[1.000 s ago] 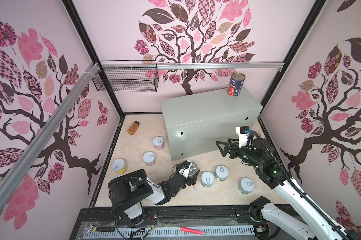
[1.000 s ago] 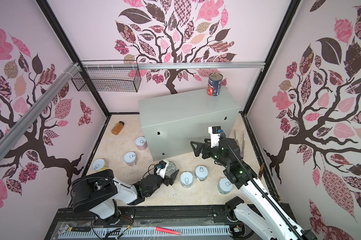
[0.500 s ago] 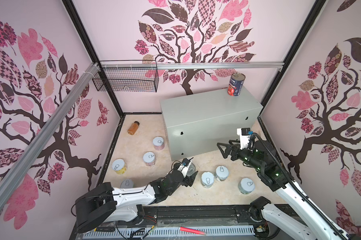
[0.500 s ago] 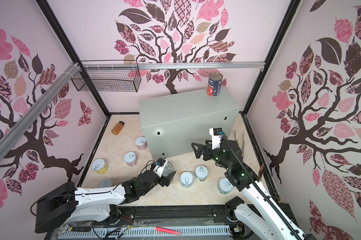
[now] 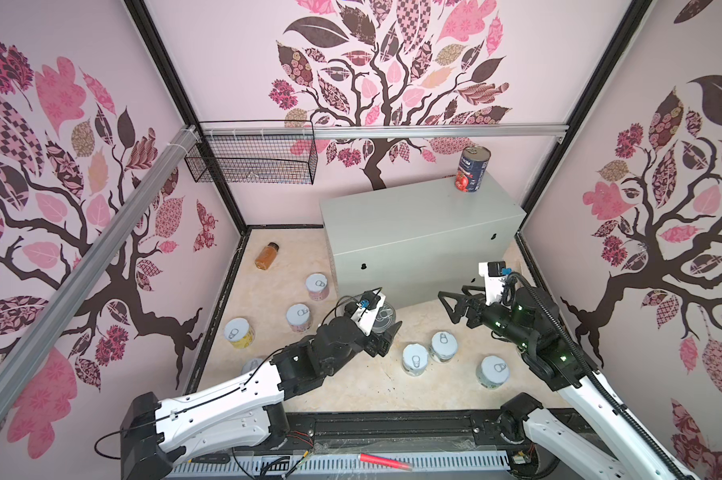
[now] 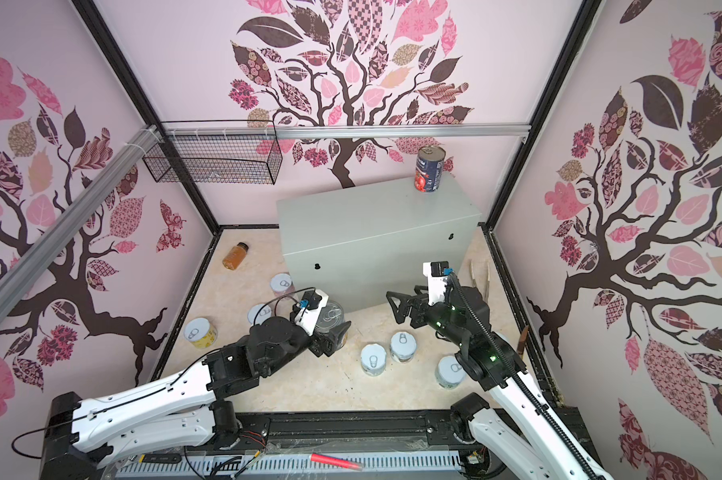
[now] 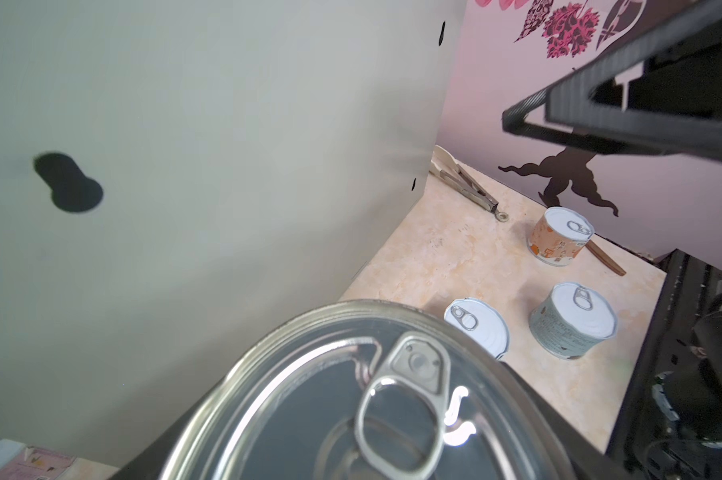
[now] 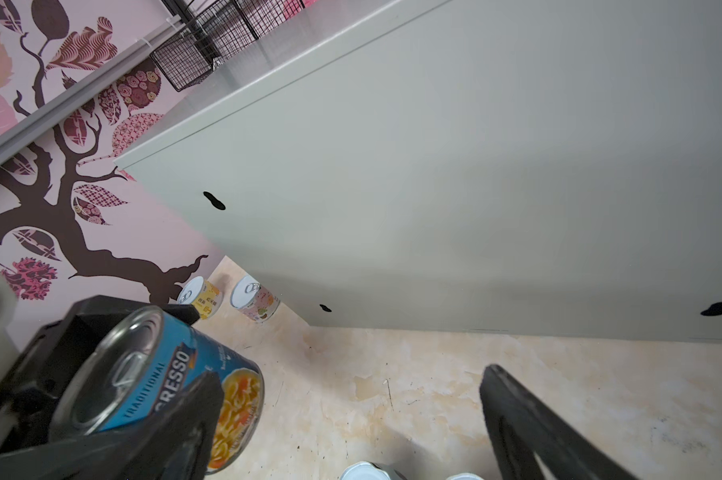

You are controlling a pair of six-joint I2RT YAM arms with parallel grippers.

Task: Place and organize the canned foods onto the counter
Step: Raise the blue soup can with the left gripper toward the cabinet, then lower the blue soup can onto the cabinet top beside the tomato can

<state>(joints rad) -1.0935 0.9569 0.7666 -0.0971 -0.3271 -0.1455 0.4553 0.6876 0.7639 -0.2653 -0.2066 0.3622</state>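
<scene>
My left gripper [image 5: 383, 332] is shut on the blue-label can [image 5: 382, 316], which is tilted in front of the counter [image 5: 413, 216]; its metal lid [image 7: 372, 395] fills the left wrist view. A red-tomato can [image 5: 471, 170] stands on the counter's back right corner. My right gripper [image 5: 448, 307] hangs open to the right of the held can, with nothing held between its fingers [image 8: 517, 415]. Several short white-lidded cans stand on the floor: one near the counter's left end [image 5: 317, 286], two side by side [image 5: 414, 359] under the right arm, one more [image 5: 493, 371].
An amber bottle [image 5: 266, 256] lies at the back left of the floor. A black wire basket [image 5: 251, 162] hangs on the back wall rail. Tongs [image 6: 479, 274] lie between the counter and the right wall. A short can [image 5: 251, 365] is half hidden by the left arm.
The left arm has stretched forward, and the blue-label can in its gripper has moved up and toward the counter. The right gripper has barely shifted and stays open.
</scene>
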